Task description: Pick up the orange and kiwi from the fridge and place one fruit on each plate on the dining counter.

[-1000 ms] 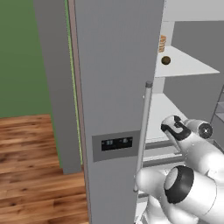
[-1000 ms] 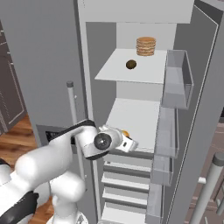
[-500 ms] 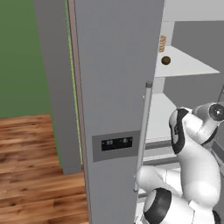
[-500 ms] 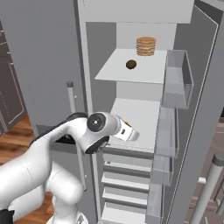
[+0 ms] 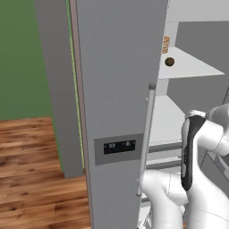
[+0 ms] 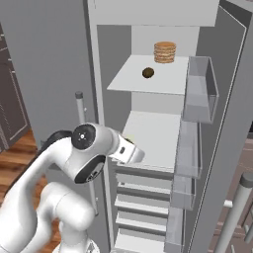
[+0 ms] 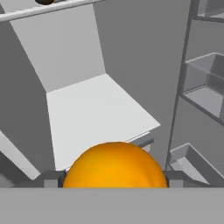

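The pincer (image 7: 114, 186) is clamped half-open around the orange (image 7: 114, 165), one finger each side. The kiwi (image 6: 148, 73) sits on the fridge (image 5: 120, 89) shelf above it, beside the cakes (image 6: 165, 52).

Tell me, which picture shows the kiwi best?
The right base view: the kiwi sits in plain sight on the fridge's upper shelf. The left base view shows it small and far; the hand view catches just a sliver at the top edge.

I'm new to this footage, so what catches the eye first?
The orange looms at the bottom of the hand view, between the gripper's fingertips, in front of a bare white shelf. In the open fridge, a kiwi and a stack of cakes sit on the upper shelf.
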Robot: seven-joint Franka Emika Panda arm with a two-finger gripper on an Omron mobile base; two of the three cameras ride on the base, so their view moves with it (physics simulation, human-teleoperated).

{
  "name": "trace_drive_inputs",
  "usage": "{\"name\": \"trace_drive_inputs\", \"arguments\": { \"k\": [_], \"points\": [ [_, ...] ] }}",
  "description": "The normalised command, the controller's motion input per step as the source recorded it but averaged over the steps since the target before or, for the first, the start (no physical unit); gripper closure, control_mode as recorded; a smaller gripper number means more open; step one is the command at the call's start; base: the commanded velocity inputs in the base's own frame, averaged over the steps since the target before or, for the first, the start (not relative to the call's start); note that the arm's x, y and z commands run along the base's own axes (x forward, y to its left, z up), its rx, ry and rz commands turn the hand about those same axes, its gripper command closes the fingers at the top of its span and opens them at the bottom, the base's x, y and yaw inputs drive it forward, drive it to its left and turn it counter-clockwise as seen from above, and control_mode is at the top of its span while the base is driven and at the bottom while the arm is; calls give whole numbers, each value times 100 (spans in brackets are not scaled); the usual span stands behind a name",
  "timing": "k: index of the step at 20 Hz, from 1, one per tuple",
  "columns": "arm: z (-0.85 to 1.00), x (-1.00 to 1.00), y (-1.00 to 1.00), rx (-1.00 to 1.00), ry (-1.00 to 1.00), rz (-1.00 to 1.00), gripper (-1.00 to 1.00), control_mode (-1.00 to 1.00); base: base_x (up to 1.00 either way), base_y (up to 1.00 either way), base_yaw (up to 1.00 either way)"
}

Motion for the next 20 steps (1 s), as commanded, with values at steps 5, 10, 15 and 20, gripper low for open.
{"name": "trace_drive_inputs", "arguments": {
  "k": [5, 10, 15, 20],
  "points": [
    [51, -66, 47, -7, 0, 0, 100, -100, 0, 0, 0],
    [45, -64, 45, -4, 0, 0, 100, -100, 0, 0, 0],
    [10, -30, 64, -8, 6, 2, 100, -100, 0, 0, 0],
    [-7, -3, 12, -3, 4, 2, 100, -100, 0, 0, 0]
  ]
}}
